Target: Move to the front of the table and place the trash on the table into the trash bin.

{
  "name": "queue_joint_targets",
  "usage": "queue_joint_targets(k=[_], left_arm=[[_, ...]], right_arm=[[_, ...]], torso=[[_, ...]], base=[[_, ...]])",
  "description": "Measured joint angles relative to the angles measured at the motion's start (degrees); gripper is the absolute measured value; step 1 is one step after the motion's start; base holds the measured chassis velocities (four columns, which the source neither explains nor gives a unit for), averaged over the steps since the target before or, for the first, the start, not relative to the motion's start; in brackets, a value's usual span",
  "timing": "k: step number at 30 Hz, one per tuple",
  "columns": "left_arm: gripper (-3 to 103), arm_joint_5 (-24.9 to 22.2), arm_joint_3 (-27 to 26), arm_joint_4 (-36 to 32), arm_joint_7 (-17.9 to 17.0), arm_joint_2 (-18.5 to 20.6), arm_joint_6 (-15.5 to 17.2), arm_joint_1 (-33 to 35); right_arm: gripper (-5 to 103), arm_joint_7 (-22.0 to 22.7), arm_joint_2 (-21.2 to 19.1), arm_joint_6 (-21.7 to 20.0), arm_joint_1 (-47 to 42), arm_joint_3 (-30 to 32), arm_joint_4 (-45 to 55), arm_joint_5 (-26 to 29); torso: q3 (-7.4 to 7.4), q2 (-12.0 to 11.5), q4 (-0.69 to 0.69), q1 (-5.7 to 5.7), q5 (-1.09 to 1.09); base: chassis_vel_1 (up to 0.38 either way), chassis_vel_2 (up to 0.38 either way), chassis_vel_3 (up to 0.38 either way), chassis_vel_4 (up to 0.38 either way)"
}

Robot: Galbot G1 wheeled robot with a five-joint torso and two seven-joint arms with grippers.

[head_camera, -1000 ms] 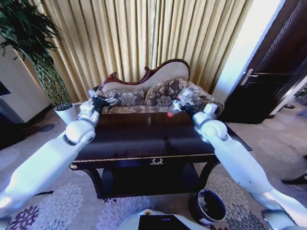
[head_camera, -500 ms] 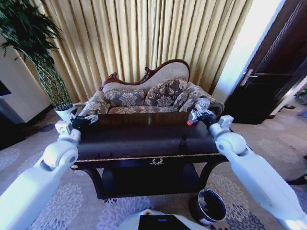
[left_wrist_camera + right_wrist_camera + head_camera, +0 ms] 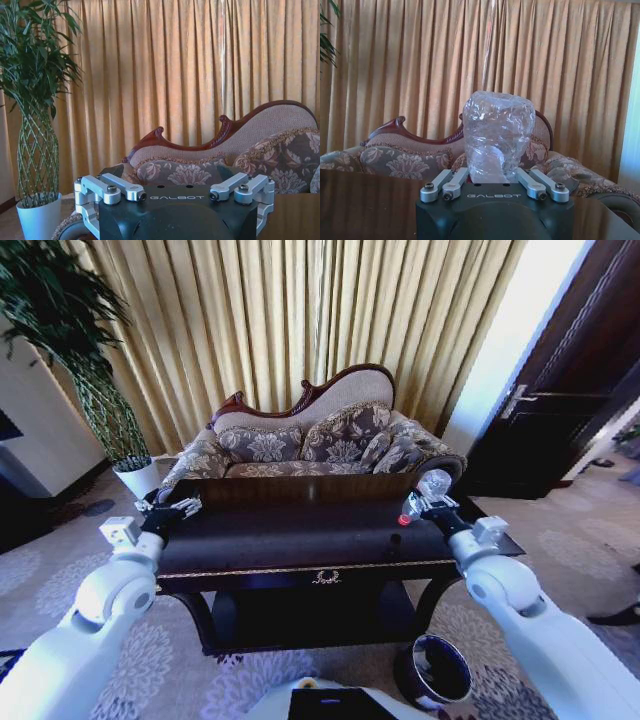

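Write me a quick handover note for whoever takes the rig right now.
Right gripper: shut on the clear plastic bottle, held above the right end of the table, red cap pointing down-left.
Left gripper: open, holding nothing, at the table's left end.
Trash bin: on the floor by the table's front right leg, below the right arm.
Done: robot is in front of the table, bottle is grasped.
Left: drop the bottle in the bin. I can't make out other trash on the tabletop.
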Motion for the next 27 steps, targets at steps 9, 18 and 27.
queue_joint_targets(k=[9, 18, 27], left_arm=[[100, 1.4, -1.7, -2.7, 0.7, -2.3, -1.0, 3.1], [100, 2.3, -2.5, -3.6, 0.7, -2.5, -1.3, 4.7], [100, 2.5, -2.3, -3.9, 0.8, -2.4, -1.3, 5.3]], right_arm=[[24, 0.1, 1.0, 0.8, -4.5, 1.4, 3.8, -0.4], [24, 0.2, 1.6, 1.5, -5.1, 1.7, 4.2, -0.6], [24, 0.4, 2.4, 2.0, -5.9, 1.8, 4.9, -0.8]], torso=[[0.01, 0.0, -0.01, 0.00, 0.00], [0.00, 0.0, 0.00, -0.01, 0.00], [0.01, 0.0, 0.00, 0.01, 0.00]], base=[[0.058, -0.068, -0.064, 0.068], [0.099, -0.096, -0.093, 0.098], [0.073, -0.068, -0.065, 0.066]])
